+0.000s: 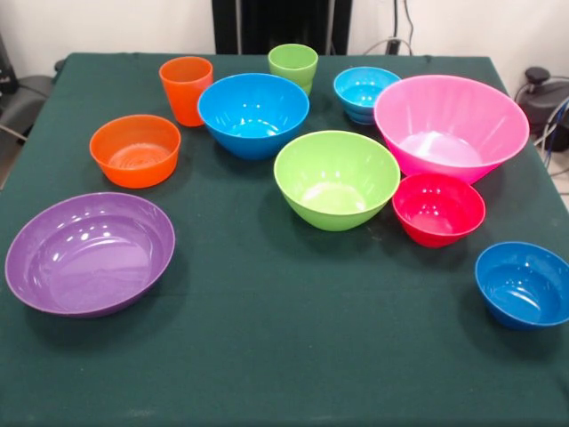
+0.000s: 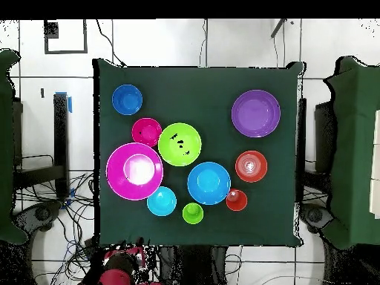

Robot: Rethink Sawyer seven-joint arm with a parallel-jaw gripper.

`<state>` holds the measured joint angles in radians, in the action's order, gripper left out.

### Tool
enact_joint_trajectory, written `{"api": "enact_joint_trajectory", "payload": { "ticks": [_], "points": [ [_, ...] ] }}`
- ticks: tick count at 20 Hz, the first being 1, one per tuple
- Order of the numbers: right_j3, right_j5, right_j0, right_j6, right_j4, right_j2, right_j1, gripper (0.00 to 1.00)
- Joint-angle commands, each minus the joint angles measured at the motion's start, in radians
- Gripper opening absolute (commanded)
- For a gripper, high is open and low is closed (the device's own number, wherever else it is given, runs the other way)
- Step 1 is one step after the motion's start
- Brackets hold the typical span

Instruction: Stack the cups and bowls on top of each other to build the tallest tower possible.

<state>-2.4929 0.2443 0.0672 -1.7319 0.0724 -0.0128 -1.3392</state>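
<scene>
All cups and bowls stand apart and upright on the table, none stacked. The orange cup (image 1: 186, 89) (image 2: 237, 200) and the light green cup (image 1: 293, 67) (image 2: 193, 214) stand at the robot's side. Between them is the large blue bowl (image 1: 253, 114) (image 2: 208, 182). Also there are the pink bowl (image 1: 449, 124) (image 2: 134, 171), lime green bowl (image 1: 336, 178) (image 2: 179, 144), red bowl (image 1: 438, 208) (image 2: 147, 132), orange bowl (image 1: 135, 149) (image 2: 251, 166), purple bowl (image 1: 89, 252) (image 2: 255, 113) and two small blue bowls (image 1: 364, 92) (image 1: 523, 283). The gripper shows only in the overhead view.
The table has a dark green cloth (image 1: 267, 356). The black pedestal (image 1: 280, 22) stands at the robot's side. Part of the red arm (image 2: 115, 273) shows drawn back past the table's edge in the overhead view. Cables lie on the floor around it.
</scene>
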Motion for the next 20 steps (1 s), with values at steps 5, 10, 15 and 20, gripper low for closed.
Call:
{"api": "enact_joint_trajectory", "payload": {
  "ticks": [5,10,15,20],
  "points": [
    [0.006,0.053,-0.007,-0.073,0.056,-0.021,0.016,1.0],
    [0.005,0.052,-0.001,-0.079,0.057,-0.018,0.018,1.0],
    [0.004,0.075,0.004,-0.082,0.057,-0.011,0.018,1.0],
    [0.005,0.066,0.001,-0.08,0.06,-0.011,0.02,1.0]
  ]
}}
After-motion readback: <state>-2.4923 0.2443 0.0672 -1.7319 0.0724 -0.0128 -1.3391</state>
